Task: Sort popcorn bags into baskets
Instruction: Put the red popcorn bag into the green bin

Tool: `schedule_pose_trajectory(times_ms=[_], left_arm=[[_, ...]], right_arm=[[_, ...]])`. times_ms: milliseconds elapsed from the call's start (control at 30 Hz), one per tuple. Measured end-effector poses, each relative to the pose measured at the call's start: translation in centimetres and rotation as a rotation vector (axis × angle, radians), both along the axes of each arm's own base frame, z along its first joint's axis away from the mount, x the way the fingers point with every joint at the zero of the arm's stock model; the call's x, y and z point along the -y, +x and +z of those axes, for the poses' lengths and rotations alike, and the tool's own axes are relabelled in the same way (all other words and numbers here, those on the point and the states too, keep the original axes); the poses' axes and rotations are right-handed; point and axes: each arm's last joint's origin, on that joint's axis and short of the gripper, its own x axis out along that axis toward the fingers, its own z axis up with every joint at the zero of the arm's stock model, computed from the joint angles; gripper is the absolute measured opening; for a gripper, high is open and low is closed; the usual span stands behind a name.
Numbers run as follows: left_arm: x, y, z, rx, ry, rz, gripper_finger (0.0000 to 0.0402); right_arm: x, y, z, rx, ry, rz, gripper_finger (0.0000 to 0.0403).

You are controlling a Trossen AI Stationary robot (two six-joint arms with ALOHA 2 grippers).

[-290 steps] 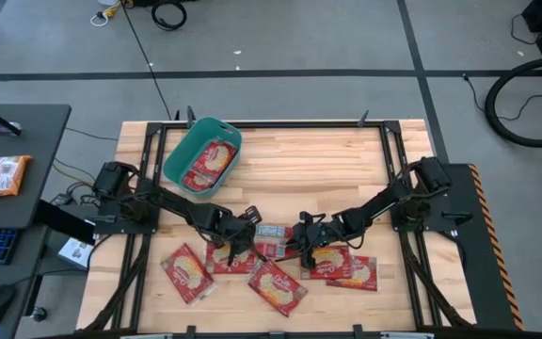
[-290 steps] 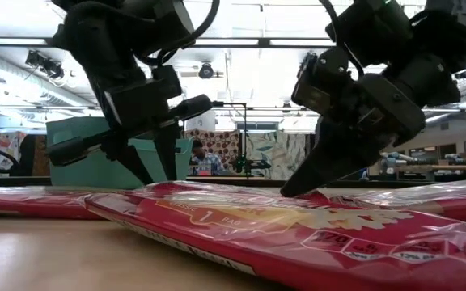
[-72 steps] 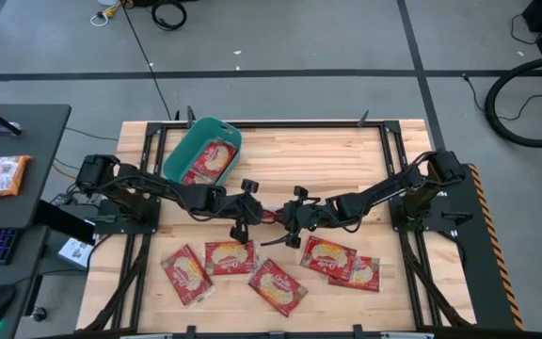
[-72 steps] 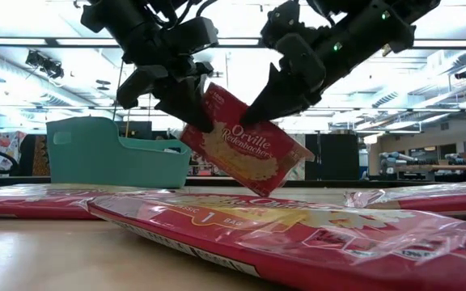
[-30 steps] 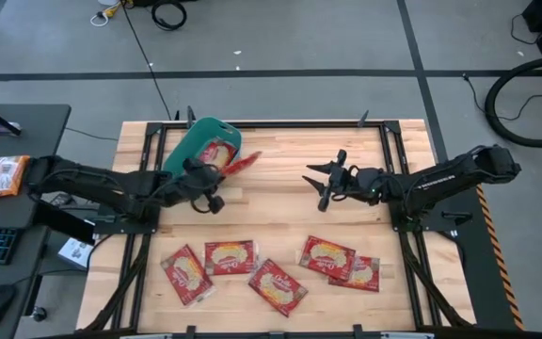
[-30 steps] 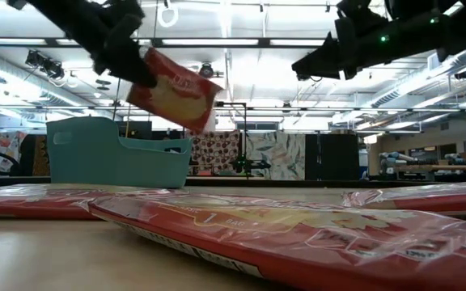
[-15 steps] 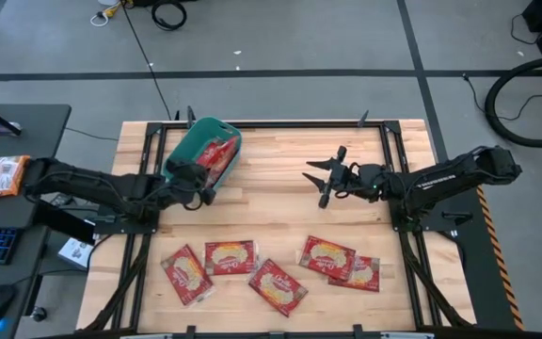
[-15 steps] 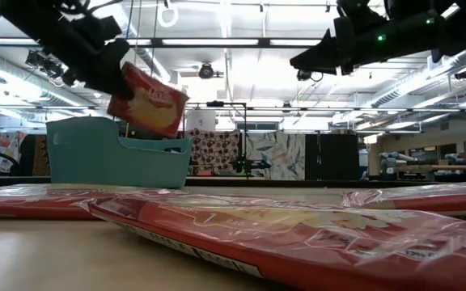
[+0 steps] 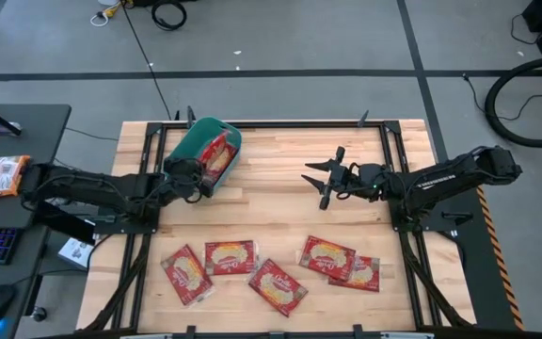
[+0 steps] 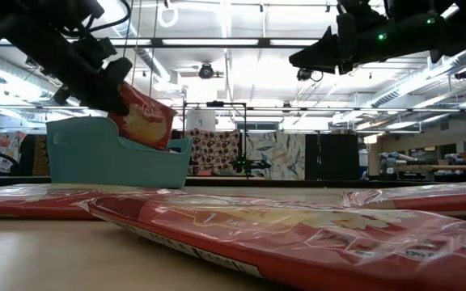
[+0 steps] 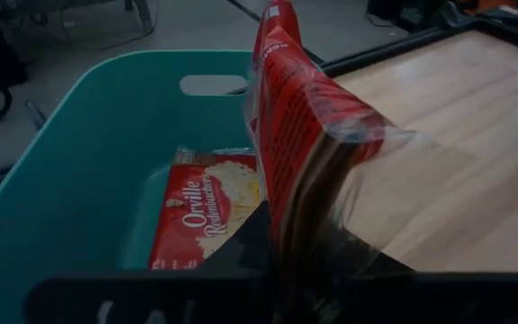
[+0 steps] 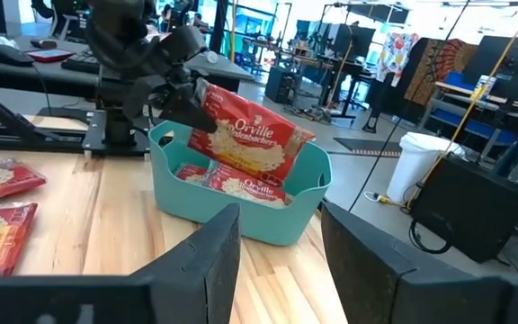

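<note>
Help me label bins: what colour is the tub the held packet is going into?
Teal tub, solid, no pattern; clearest in the right wrist view.

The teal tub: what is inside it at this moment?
At least one red popcorn bag lies flat on the floor of the tub. The bag held by the left gripper hangs over it and covers the rest.

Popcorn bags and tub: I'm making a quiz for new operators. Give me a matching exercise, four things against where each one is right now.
Things:
1. left gripper
2. right gripper
3. teal tub
4. five loose popcorn bags

Places:
a. flat on the near part of the table
b. far left part of the table
c. raised over the table's middle, open, holding nothing
d. at the tub's rim, gripping a popcorn bag tilted into it

Pairs: 1-d, 2-c, 3-b, 4-a
</note>
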Motion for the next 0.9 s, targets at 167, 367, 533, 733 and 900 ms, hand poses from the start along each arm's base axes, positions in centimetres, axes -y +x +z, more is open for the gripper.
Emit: schedule_pose_trajectory(times_ms=[167, 367, 533, 733, 900], left_arm=[[-0.5, 0.0, -0.1, 0.043, -0.049, 0.033, 0.0047], [-0.8, 0.0, -0.2, 0.120, -0.142, 0.063, 0.0049], [-1.2, -0.3, -0.4, 0.131, -0.170, 0.113, 0.0050], [-1.8, -0.7, -0.7, 0.192, -0.267, 0.201, 0.0050], [-2.1, -0.7, -0.8, 0.191, -0.298, 0.193, 0.0064]], right_arm=[[0.0, 0.0, 0.0, -0.001, 0.002, 0.000, 0.0162], [0.0, 0.0, 0.0, 0.000, 0.004, 0.000, 0.0162], [0.0, 0.0, 0.0, 0.003, 0.017, 0.000, 0.0162], [0.0, 0.0, -0.1, 0.000, 0.017, 0.000, 0.0162], [0.0, 0.0, -0.1, -0.001, 0.017, 0.000, 0.0162]])
